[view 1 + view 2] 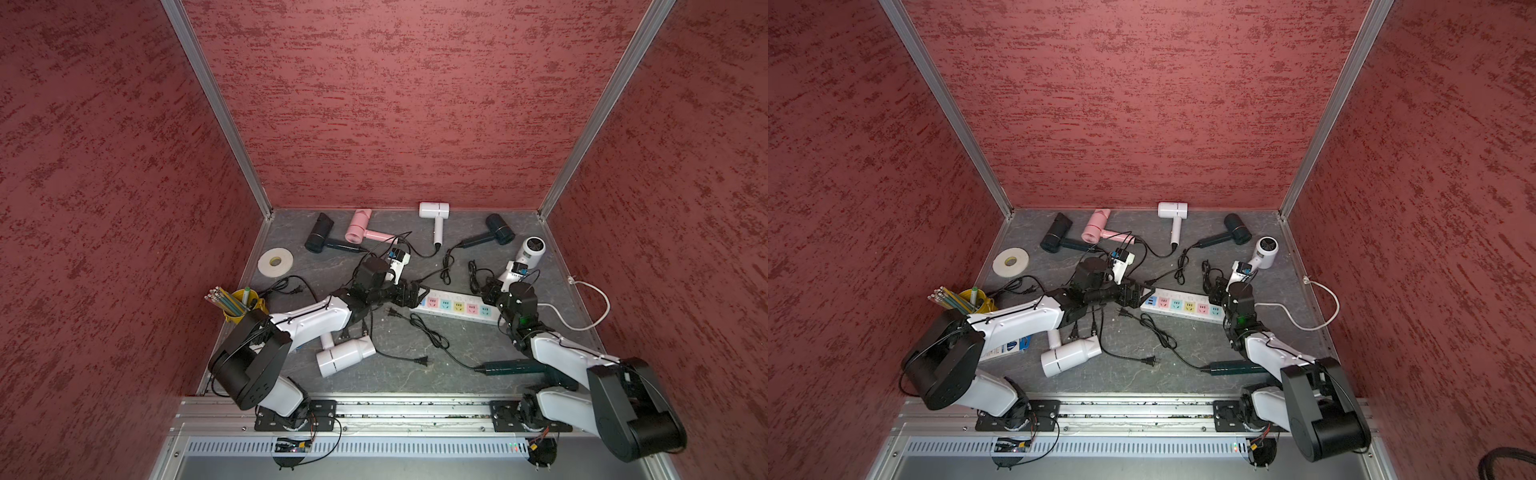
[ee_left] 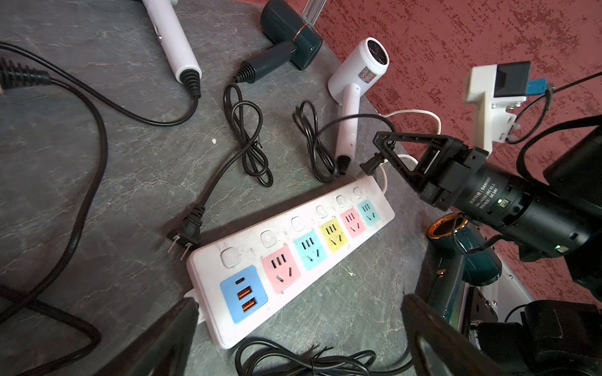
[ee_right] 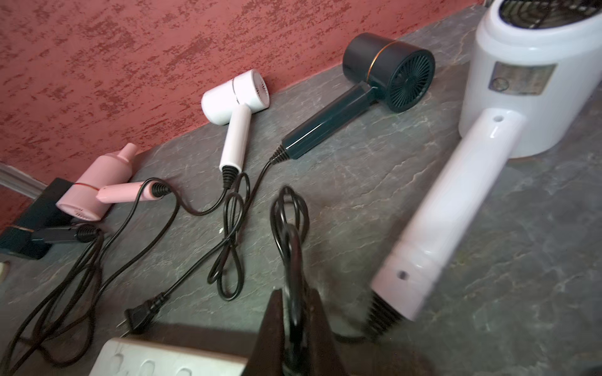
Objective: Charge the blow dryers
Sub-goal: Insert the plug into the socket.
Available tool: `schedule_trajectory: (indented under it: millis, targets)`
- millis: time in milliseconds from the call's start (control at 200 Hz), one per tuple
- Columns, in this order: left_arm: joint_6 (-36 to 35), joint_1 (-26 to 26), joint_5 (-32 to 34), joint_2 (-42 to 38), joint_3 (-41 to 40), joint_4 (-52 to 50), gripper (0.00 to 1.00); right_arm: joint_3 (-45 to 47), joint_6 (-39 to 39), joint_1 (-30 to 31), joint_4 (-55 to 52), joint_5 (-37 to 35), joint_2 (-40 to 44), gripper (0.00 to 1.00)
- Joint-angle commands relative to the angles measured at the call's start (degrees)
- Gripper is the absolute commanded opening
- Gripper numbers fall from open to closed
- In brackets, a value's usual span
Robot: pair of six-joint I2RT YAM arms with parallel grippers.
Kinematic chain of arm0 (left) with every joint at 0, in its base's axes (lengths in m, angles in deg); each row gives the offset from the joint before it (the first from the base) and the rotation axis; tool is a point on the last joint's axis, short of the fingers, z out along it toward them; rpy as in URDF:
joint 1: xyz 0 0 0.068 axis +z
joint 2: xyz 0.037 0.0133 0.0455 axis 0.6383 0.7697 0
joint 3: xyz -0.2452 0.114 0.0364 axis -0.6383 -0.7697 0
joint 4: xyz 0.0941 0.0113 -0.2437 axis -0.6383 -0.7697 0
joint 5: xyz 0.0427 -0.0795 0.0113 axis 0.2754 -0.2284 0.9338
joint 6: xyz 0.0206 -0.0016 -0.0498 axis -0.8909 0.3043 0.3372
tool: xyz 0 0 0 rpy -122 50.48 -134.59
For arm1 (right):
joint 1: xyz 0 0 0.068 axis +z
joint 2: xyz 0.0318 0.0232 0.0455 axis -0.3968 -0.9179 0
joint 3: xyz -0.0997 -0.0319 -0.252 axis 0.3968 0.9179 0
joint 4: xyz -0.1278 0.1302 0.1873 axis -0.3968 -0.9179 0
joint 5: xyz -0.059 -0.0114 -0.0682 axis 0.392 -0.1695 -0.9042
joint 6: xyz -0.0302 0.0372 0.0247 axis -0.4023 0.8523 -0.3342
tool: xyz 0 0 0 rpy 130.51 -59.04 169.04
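**Stage (my judgement):** first plug-in is not yet made. All five coloured sockets on the power strip show empty in the left wrist view.

**Right gripper**: jaws pressed together, pinching a black plug by its body. The plug hangs just off the strip's cable end, beside the teal socket and slightly above it. Prong direction is poorly seen behind the finger frame, though the prongs seem to angle down toward the strip.

The plug's cord appears to run to the white dryer. That dryer rests just beyond the same end of the strip, handle pointing back at it.

**Left gripper**: jaws spread wide and empty, hovering at the strip's opposite end, by the blue USB block.

**Key relation:** the strip's long axis runs from the left gripper to the right gripper. From the held plug, the nearest socket lies back along that axis, toward the left gripper and downward. The right arm is nearer and has the plug. The left looks placed to steady the strip.

**Other dryers:**
- The pink dryer and a black dryer lie well beyond the strip, by the back wall.
- A second white dryer and the dark green dryer lie on the strip's near side.
- A loose plug lies just beside the USB end.
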Motion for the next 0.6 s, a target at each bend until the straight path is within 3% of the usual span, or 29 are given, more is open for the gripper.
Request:
schedule_trajectory:
  millis: [0, 336, 596]
  targets:
    - [-0.75, -0.67, -0.49, 0.18, 1.54, 0.23, 0.99, 2.67, 2.50, 0.63, -0.84, 0.29, 3.97, 0.00]
    - [-0.85, -1.89, -0.44, 1.48, 2.29, 0.05, 0.99, 4.06, 7.98, 5.07, -11.06, -10.24, 9.64, 0.00]
    - [-0.80, -2.17, -0.76, 2.26, 2.70, -0.16, 0.99, 2.95, 10.35, 12.74, -12.92, -21.92, 5.49, 0.00]
